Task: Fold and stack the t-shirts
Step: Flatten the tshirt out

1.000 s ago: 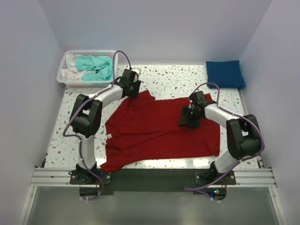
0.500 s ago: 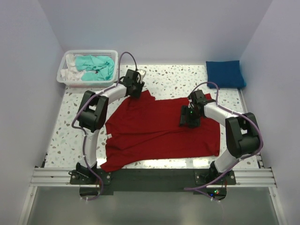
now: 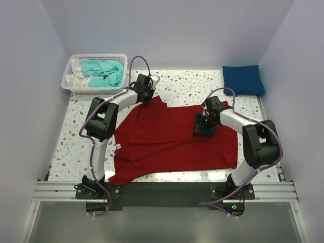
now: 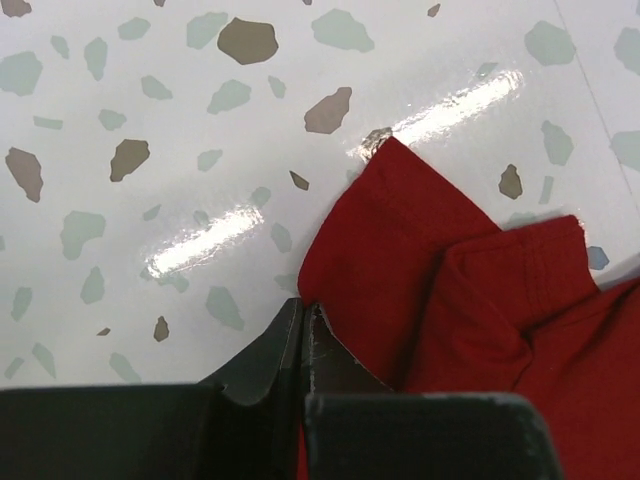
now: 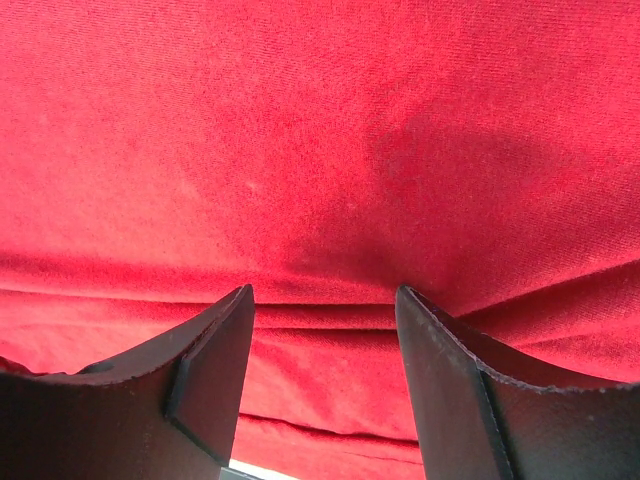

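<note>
At the lower middle of the frame the deep red t-shirt (image 3: 167,144) lies spread on the bench (image 3: 187,86). Higher up, the right claw (image 5: 323,300) stands open over its cloth (fingers well apart); the left claw (image 4: 302,312) is pinched shut on its upper-left sleeve edge.

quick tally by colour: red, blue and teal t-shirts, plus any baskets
red t-shirt: 1
blue t-shirt: 1
teal t-shirt: 1
white basket: 1
total: 4
</note>
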`<action>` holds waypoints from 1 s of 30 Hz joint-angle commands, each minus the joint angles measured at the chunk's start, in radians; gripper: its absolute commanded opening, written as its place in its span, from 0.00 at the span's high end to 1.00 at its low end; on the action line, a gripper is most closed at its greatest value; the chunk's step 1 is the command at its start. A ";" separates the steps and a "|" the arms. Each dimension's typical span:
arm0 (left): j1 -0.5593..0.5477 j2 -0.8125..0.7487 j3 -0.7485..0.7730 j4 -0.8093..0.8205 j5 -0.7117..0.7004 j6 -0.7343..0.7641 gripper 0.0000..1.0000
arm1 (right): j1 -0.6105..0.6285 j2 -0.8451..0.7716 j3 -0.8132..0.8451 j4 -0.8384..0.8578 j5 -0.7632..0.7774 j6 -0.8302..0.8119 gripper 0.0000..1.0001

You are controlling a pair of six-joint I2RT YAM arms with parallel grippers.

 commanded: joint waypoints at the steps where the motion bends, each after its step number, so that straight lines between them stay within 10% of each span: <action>1: 0.028 0.031 0.037 -0.028 -0.039 0.012 1.00 | -0.003 0.050 -0.006 -0.002 0.024 -0.027 0.37; 17: 0.135 0.051 0.178 0.090 -0.244 -0.042 0.95 | -0.002 0.047 0.004 -0.013 0.055 -0.005 0.36; 24: 0.135 0.037 0.226 0.087 -0.238 -0.064 0.45 | -0.009 -0.004 0.144 -0.077 0.118 -0.033 0.34; 30: 0.111 -0.049 0.198 0.034 -0.228 -0.164 0.31 | -0.067 0.016 0.265 -0.090 0.170 -0.031 0.34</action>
